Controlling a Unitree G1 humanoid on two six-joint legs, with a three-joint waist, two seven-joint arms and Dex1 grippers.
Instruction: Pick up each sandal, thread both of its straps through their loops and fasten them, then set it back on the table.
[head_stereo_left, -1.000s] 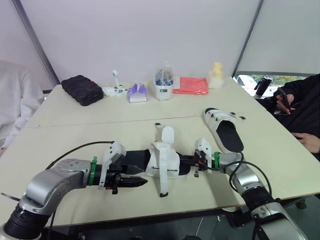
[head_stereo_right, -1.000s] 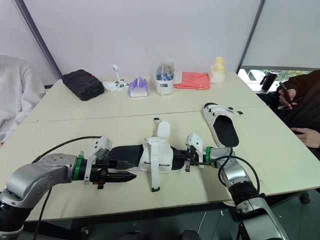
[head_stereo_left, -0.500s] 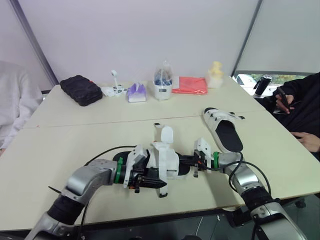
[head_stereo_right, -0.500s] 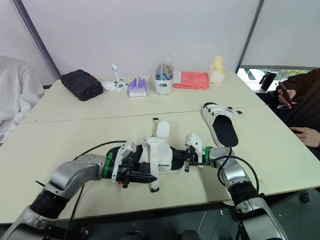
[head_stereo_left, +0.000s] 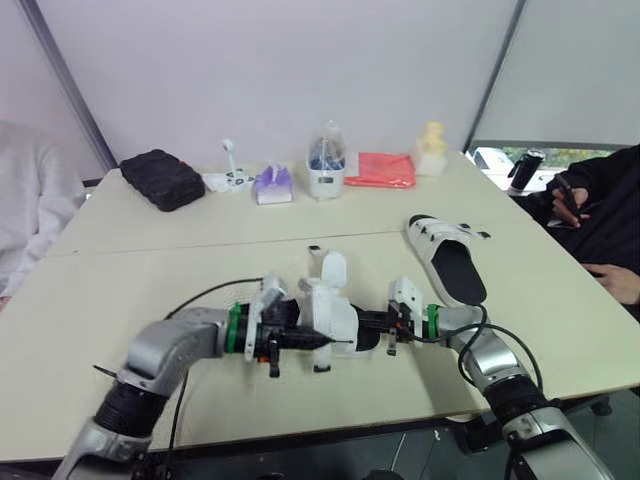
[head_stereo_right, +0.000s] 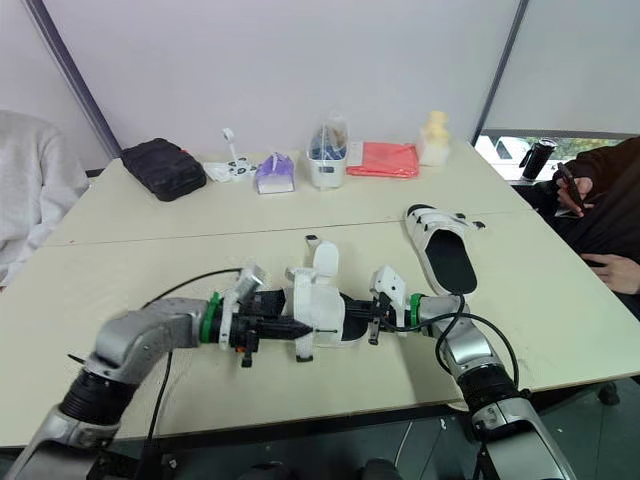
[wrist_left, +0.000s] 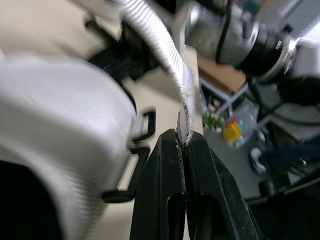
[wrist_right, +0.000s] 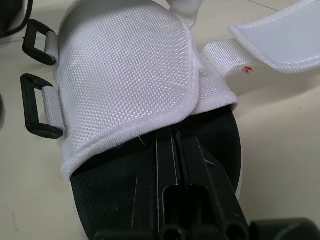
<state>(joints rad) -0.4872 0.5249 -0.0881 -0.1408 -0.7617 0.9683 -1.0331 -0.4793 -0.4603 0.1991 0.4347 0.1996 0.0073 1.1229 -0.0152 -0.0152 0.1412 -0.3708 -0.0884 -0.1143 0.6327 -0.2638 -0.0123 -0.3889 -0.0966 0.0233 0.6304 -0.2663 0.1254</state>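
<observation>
Beige tabletop (head_stereo_left: 150, 260) carries the worked sandal (head_stereo_left: 335, 315) near its front edge, with the second sandal (head_stereo_left: 447, 260) well apart on the right. The right gripper (wrist_right: 175, 136) is pressed together over the black insole. The left gripper (wrist_left: 184, 142) is pinching the white strap (wrist_left: 165, 55) at its tip. Slippage is judged likely if this thin hold is pulled hard against the black loops (wrist_right: 37, 107). Half a second earlier, the strap was stretched further toward the front edge.
</observation>
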